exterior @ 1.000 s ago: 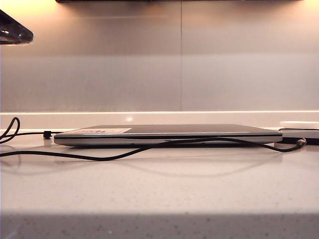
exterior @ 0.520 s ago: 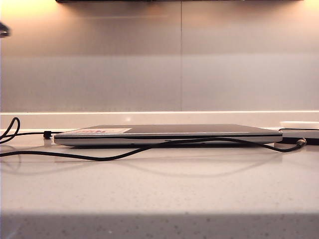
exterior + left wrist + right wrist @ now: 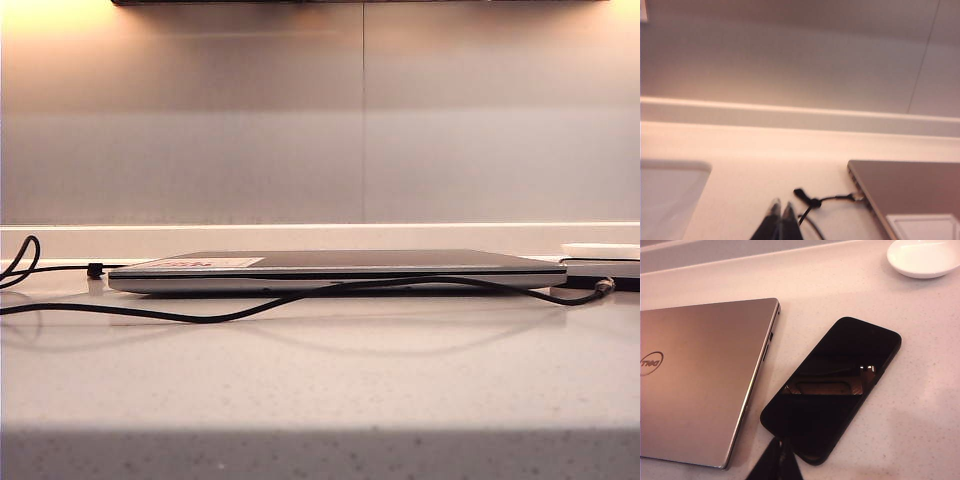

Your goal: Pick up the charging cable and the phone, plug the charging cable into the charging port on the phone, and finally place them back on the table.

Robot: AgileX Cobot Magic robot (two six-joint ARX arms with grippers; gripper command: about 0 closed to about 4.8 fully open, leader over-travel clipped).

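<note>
Beside the closed laptop [image 3: 700, 385] lie the phone [image 3: 832, 385] and white dish [image 3: 925, 257]; left gripper [image 3: 779, 210] and right gripper [image 3: 777, 444] are pressed together, empty.

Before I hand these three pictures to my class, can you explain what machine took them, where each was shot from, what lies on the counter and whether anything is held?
It is a robot with two arms, each ending in a two-finger gripper. One camera looks low across the table; neither arm shows there. The other two ride on the wrists. On the table lie a closed Dell laptop, a black charging cable trailing in front of it, a black phone face up beside the laptop, and a white dish. The left gripper hangs shut near the cable's clip; the right gripper hangs shut by the phone's near end. Neither holds anything.
</note>
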